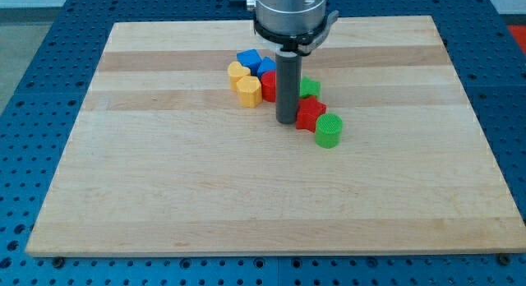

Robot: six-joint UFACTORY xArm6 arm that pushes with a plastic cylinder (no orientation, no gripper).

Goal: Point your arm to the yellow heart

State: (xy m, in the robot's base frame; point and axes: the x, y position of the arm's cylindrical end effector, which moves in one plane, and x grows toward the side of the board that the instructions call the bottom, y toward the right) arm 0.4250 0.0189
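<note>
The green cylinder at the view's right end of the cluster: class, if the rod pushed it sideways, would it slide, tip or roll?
The green cylinder stands upright on its flat end, so it would probably slide, not roll. It looks squat, so tipping seems unlikely. Its ribbed side might let my tip glance off in an off-centre push. The red block touching it may shift along.

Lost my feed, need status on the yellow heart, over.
My tip down mid-cluster. Yellow heart-shaped block off to view's left, untouched. Yellow hexagonal block and red block between, over.
</note>
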